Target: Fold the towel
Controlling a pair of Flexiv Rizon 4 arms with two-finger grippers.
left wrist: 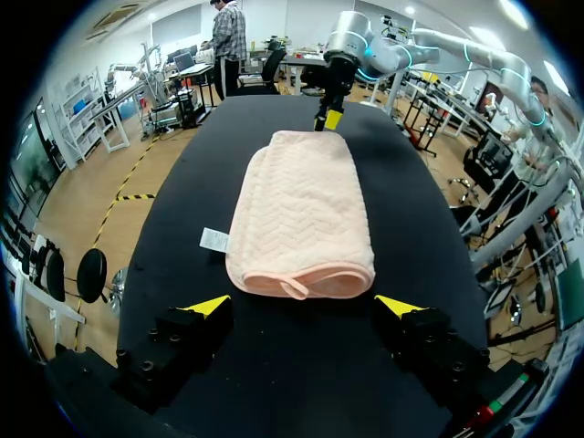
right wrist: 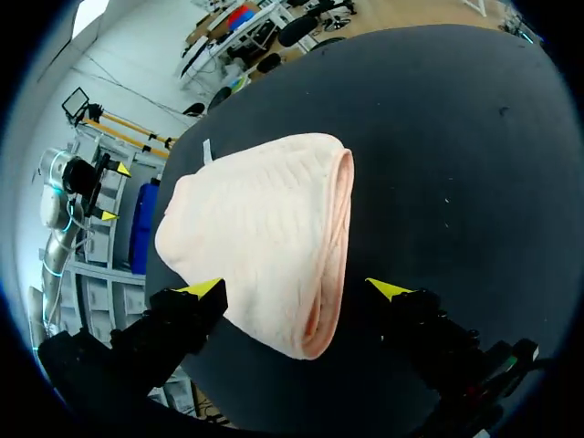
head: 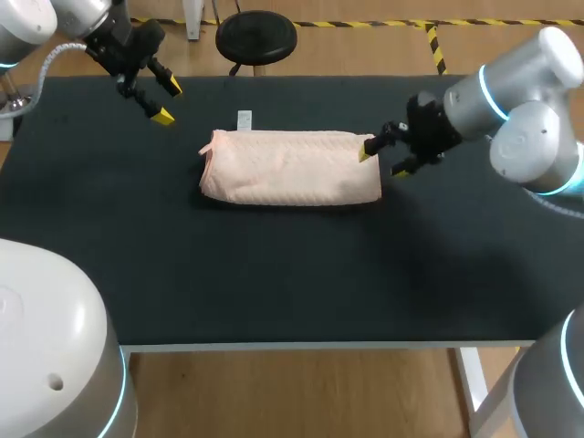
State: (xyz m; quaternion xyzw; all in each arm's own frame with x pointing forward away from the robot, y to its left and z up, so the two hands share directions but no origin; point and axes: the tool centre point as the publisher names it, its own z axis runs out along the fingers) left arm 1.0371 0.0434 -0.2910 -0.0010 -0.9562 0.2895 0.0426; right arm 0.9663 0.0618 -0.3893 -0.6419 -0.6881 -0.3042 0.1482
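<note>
bright, even light; soft shadows

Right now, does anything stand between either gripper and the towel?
Nothing visible does. Only bare black table lies between the open left gripper and the towel. The open right gripper is at the towel's other end, which lies between its fingers. A small white tag lies beside the towel, outside either path.

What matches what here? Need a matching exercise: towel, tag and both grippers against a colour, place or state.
Things:
1. towel
2. tag
3. left gripper
4. right gripper

Descriptions:
A. jaws open, at the towel's end
B. pink, folded
C. white, by the towel's far edge
D. jaws open, well clear of the towel

Pairs: 1-B, 2-C, 3-D, 4-A
</note>
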